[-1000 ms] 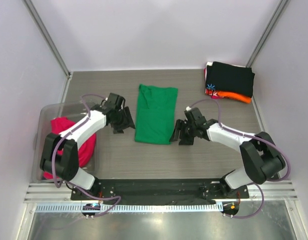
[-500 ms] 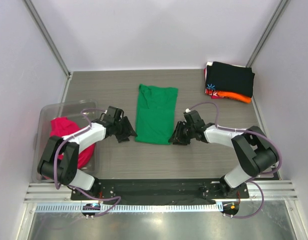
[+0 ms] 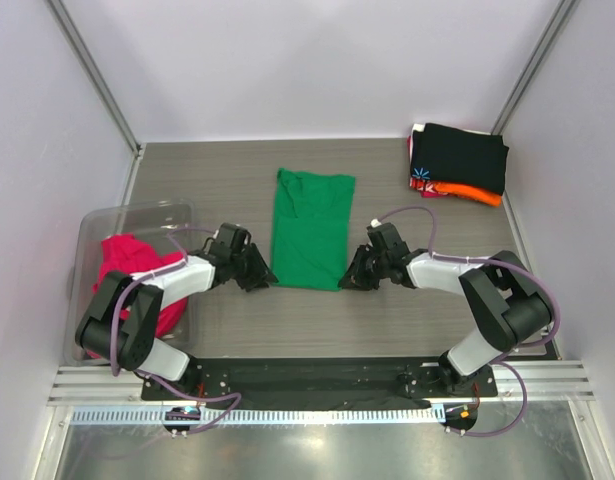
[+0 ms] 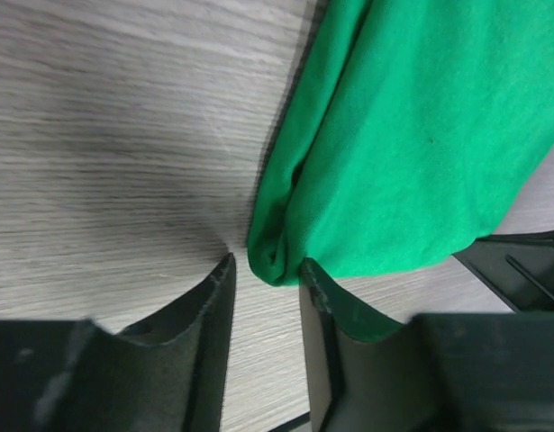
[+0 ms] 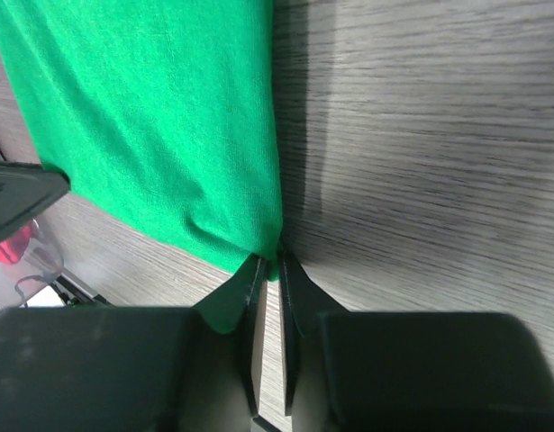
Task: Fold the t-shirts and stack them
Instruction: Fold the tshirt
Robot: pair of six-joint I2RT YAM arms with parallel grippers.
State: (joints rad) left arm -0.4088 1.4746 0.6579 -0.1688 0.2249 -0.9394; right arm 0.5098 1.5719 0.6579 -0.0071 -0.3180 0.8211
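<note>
Folding the plain bright green cloth t-shirt, flat at table centre; right gripper pinches its 5 o'clock corner; left gripper, slightly spread, straddles its 7 o'clock corner; next it likely needs both corners gripped and carried towards 12 o'clock.

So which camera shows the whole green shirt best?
The top view: the green shirt lies there whole, folded into a long strip. Each wrist view shows only one near corner of it, close up.

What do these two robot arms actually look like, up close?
The left arm and right arm match: white casings between chunky black joints, with a purple-grey cable looping along each. The left end effector and right end effector are matte black, each with two flat, tapering fingers. I see no markings.
</note>
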